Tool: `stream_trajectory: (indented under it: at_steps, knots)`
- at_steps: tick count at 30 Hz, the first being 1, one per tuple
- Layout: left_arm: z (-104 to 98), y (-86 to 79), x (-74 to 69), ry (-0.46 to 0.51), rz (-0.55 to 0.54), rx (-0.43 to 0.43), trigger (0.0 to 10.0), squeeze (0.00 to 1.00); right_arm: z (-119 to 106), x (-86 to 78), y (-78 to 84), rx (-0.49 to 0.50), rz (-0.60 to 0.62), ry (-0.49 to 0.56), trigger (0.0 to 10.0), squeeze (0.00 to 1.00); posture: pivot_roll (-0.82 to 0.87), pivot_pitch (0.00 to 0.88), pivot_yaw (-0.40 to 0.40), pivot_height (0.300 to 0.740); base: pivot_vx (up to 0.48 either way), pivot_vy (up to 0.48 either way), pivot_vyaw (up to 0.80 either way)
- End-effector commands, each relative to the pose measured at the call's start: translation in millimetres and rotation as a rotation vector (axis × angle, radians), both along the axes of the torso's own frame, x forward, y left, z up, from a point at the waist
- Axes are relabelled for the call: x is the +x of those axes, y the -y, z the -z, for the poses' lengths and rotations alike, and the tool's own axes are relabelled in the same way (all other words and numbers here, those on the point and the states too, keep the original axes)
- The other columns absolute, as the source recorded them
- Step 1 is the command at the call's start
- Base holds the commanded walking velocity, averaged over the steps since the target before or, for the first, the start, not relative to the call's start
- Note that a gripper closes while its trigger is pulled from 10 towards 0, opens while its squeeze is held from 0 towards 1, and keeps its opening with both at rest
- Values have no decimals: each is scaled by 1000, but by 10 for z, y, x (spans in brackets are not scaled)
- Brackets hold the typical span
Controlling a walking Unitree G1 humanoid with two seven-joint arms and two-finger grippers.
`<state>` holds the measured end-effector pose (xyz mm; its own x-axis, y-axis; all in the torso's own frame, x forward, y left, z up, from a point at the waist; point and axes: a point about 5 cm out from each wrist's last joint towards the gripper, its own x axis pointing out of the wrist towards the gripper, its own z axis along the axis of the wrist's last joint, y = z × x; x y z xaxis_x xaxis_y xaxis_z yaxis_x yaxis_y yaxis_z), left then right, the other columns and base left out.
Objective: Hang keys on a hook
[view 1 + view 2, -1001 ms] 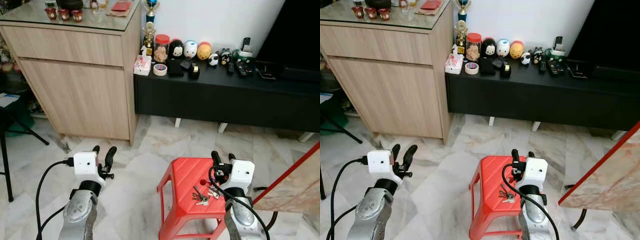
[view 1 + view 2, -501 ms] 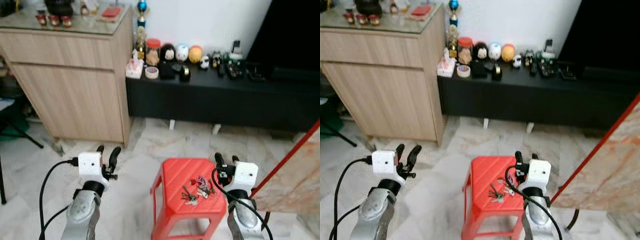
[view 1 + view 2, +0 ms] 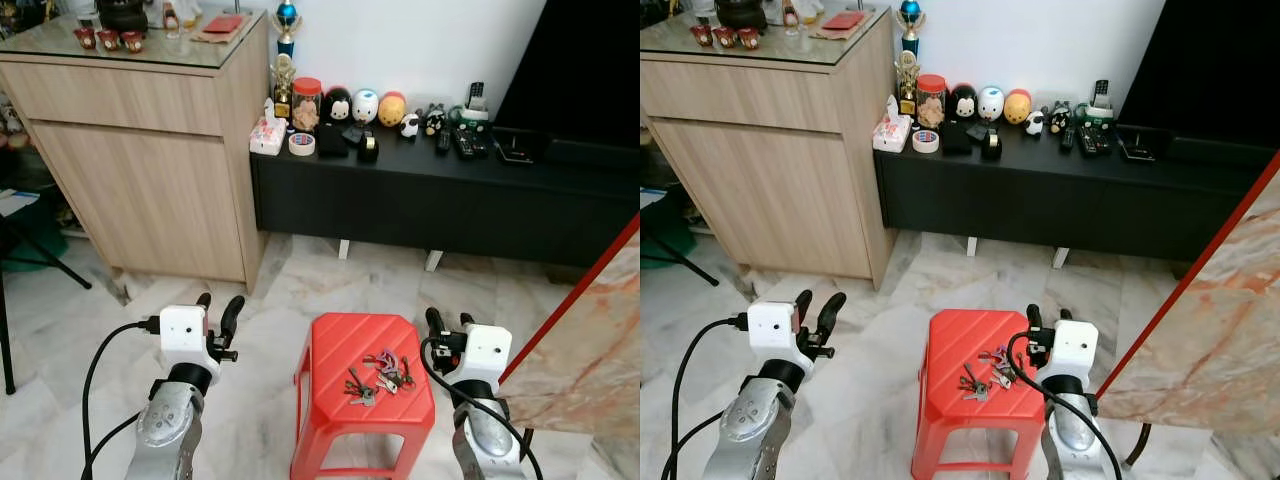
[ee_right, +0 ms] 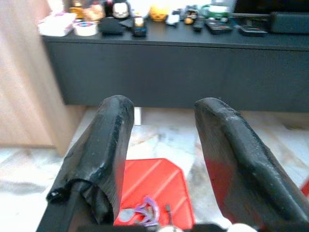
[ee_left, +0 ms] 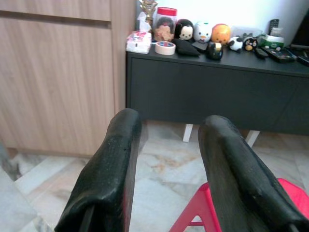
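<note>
1. Keys (image 3: 378, 371) lie in a loose bunch on the top of the red plastic stool (image 3: 340, 345), toward its right half, with a purple piece among the metal ones; the exact number of keys cannot be told
2. Right gripper (image 3: 449, 320) hovers just beside the stool's right edge, near the keys but apart from them; its two black fingers (image 4: 109, 140) stand spread with an empty gap between them, and in the right wrist view the keys sit low between the fingers on the red top
3. Left gripper (image 3: 218, 309) is held over the marble floor (image 3: 270, 300) to the left of the stool, well apart from the keys; its two fingers (image 5: 111, 159) are also spread, holding nothing, and a corner of the stool shows between them in the left wrist view
4. One stool stands on the floor, between the two grippers
5. One low black cabinet (image 3: 440, 200) runs along the white wall beyond the stool; on it stand one red-lidded jar (image 3: 307, 100), one roll of tape (image 3: 300, 144), three round figurines (image 3: 365, 106) and several remote controls (image 3: 470, 135)
6. One wooden cupboard (image 3: 150, 150) with a glass top stands to the left of the black cabinet
</note>
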<state>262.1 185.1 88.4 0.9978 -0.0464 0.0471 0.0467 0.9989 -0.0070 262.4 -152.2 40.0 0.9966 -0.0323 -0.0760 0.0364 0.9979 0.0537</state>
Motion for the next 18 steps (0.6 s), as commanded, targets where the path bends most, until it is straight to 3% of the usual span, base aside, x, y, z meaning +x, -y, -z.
stream_trajectory:
  at_steps: [1,8,18]
  knots:
    - [-23,6,5,11,4,-3,10000,0,-2,11,1,1,-7,-6,10000,0,71,31,-95,740,0,0,0]
    - [-13,28,14,7,15,-10,10000,0,1,10,0,-1,-6,-8,10000,0,69,27,-96,740,0,0,0]
    - [-8,14,15,3,12,-11,10000,0,0,18,0,-2,-8,-10,10000,0,71,37,-100,740,252,0,0]
